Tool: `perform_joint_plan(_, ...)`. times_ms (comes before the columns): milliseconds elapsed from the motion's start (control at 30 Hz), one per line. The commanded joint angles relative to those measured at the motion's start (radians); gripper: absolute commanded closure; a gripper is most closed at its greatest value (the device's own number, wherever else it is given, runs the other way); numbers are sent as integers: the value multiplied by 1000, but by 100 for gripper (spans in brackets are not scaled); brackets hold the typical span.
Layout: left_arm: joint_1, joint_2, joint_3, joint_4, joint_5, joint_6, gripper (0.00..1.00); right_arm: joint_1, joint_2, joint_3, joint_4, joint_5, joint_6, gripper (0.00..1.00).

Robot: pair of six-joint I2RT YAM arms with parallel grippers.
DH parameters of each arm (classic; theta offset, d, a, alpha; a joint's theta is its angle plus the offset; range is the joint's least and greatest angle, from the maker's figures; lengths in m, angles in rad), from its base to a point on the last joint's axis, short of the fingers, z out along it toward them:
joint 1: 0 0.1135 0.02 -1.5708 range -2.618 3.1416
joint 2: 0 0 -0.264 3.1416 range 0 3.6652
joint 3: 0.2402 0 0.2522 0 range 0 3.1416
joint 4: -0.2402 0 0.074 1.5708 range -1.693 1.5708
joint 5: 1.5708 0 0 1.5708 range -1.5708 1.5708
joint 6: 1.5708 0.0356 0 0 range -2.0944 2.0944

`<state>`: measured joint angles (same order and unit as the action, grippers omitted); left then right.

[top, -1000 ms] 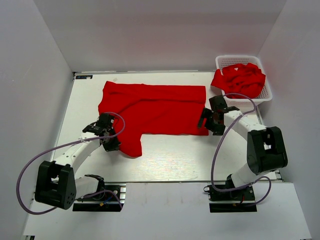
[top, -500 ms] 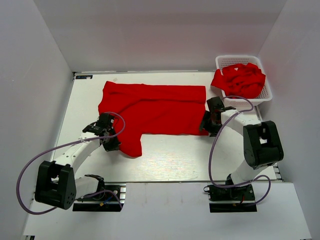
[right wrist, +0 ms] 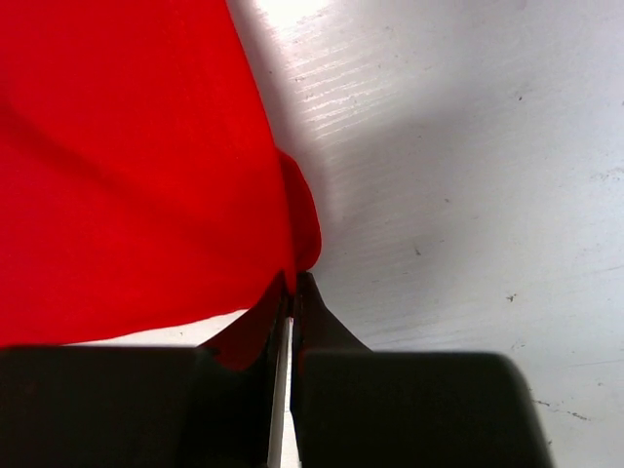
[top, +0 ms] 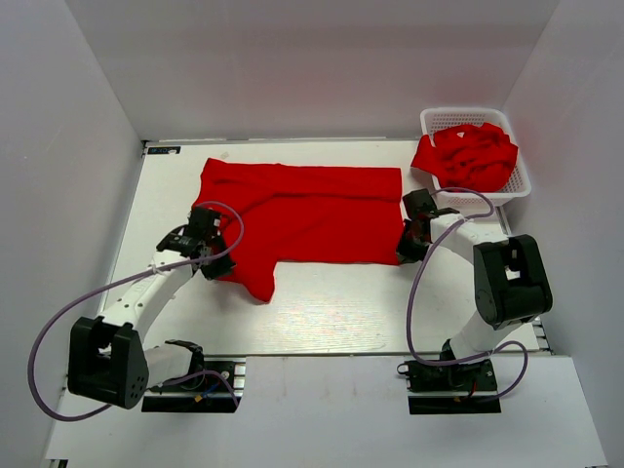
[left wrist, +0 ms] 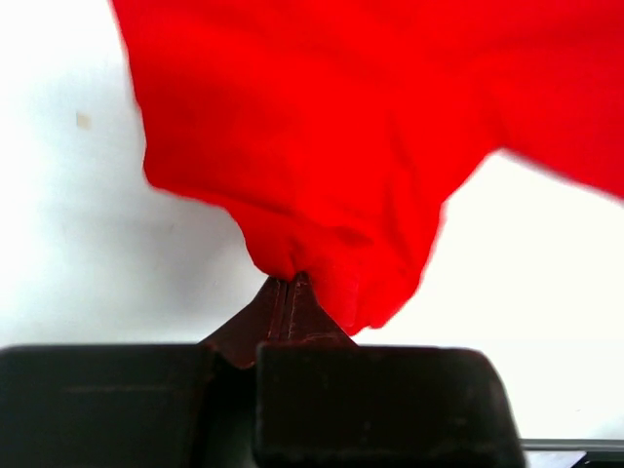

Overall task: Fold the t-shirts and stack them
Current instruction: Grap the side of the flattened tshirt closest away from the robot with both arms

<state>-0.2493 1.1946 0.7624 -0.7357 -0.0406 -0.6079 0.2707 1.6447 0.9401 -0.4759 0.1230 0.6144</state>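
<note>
- Camera above: the spread t-shirt (top: 312, 200) is lying flat across the middle of the surface (top: 331, 302), one sleeve trailing toward the lower left. The left gripper (top: 214, 265) is clenching that sleeve, and the right gripper (top: 404, 252) is pinching the lower right hem corner, probably so both arms can lift and fold together. More t-shirts (top: 470, 156) are sitting heaped in the basket (top: 468, 111) at upper right. Both sets of fingertips are hiding under the wrists here.
- Left wrist: the left gripper (left wrist: 290, 283) is biting a bunched fold of the spread t-shirt (left wrist: 322, 146), with the cloth lifting off the surface (left wrist: 78, 244). The cloth is running off the frame's top edge.
- Right wrist: the right gripper (right wrist: 292, 283) is clamping a thin edge of the spread t-shirt (right wrist: 127, 175) low against the surface (right wrist: 468, 195). How many layers it is holding is hard to tell.
</note>
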Motion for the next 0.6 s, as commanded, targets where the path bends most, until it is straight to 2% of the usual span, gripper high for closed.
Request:
perform_joint_plan(0, 7, -14, 89, 30, -28, 45, 100, 4, -8, 49, -23, 6, -37, 100)
perform_joint_plan(233, 16, 94, 277, 94, -77, 109, 100, 2, 13, 143, -29, -17, -108, 100)
perform_joint_plan(567, 25, 357, 555, 114, -145, 166, 100, -1, 102, 350, -90, 38, -153, 100)
